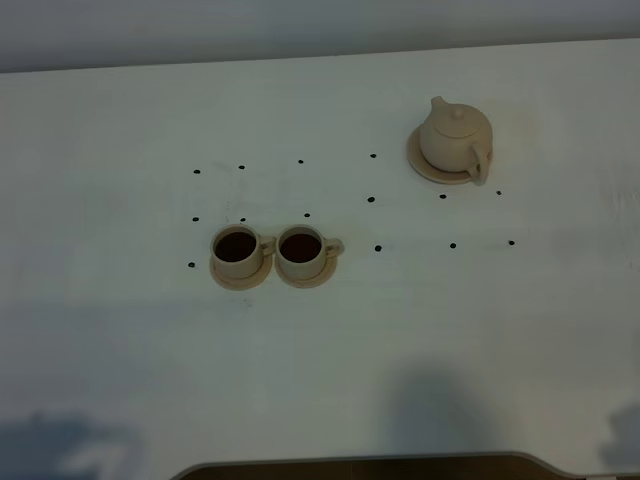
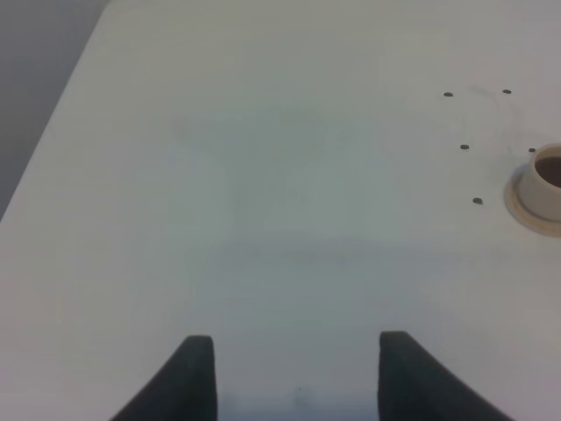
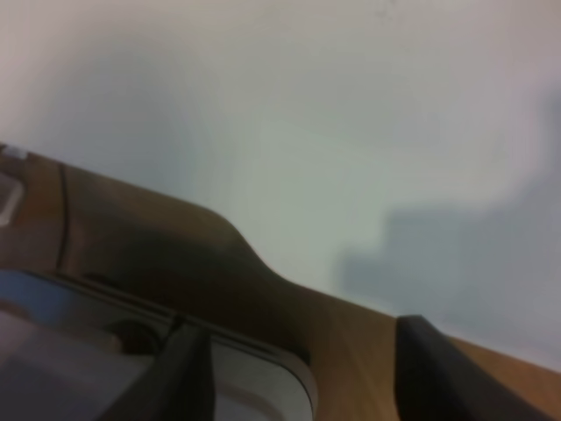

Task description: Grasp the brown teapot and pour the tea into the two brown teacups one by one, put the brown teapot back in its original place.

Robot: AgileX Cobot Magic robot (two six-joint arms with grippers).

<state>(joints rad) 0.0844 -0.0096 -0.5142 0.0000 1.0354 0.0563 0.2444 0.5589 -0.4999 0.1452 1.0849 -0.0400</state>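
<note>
The brown teapot (image 1: 455,138) stands upright on its round saucer (image 1: 425,166) at the back right of the white table, lid on and handle toward the front. The two brown teacups (image 1: 237,248) (image 1: 302,248) sit side by side on small saucers left of centre, both holding dark tea. Neither gripper shows in the exterior high view. My left gripper (image 2: 296,346) is open over bare table, with one teacup (image 2: 545,180) at the edge of the left wrist view. My right gripper (image 3: 302,329) is open and empty above the table's front edge.
Small black dots (image 1: 371,199) are scattered over the table between teapot and cups. A brown curved edge (image 1: 350,468) runs along the front of the table and also fills part of the right wrist view as a brown edge (image 3: 131,246). Arm shadows fall on the front.
</note>
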